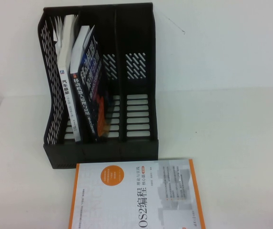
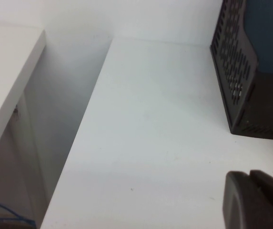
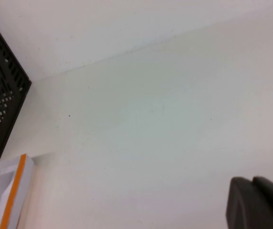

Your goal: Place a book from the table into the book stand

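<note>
The black book stand (image 1: 103, 90) stands on the white table (image 1: 231, 133). The white book (image 1: 65, 90) stands upright in its left compartment, white spine facing me. A dark blue book (image 1: 88, 81) leans in the middle compartment; the right compartment is empty. Neither gripper shows in the high view. In the left wrist view my left gripper (image 2: 249, 174) is shut and empty, above bare table left of the stand (image 2: 236, 71). In the right wrist view my right gripper (image 3: 252, 180) is shut and empty, above bare table right of the stand (image 3: 0, 105).
An orange-bordered white book (image 1: 136, 195) lies flat on the table just in front of the stand; its corner shows in the right wrist view (image 3: 3, 195). The table's left edge and a gap beside it (image 2: 55, 124) show in the left wrist view. A white wall is behind.
</note>
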Tool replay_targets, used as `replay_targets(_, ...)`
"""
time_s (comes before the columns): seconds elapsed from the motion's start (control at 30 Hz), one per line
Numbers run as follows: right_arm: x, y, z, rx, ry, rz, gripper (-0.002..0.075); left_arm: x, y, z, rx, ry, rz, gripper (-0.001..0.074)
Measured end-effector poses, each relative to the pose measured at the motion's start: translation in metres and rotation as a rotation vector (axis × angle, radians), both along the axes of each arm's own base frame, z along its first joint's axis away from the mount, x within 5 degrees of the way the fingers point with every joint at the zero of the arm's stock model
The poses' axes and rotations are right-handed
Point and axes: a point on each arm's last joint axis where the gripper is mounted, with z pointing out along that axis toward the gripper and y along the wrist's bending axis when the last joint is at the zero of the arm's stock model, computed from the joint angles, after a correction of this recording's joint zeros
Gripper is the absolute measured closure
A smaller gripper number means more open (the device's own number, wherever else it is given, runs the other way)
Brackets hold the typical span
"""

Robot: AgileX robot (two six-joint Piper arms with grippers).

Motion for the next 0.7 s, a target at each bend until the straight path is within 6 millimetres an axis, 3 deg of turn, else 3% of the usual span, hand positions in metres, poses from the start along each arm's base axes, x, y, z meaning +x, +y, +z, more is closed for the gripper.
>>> replay_targets(0.7,0.0001,-0.004,0.0001,-0.046,-0.003,-0.05,0.0729,0.0,-0.0003,0.0,0.002,0.0,-0.007,0.0737)
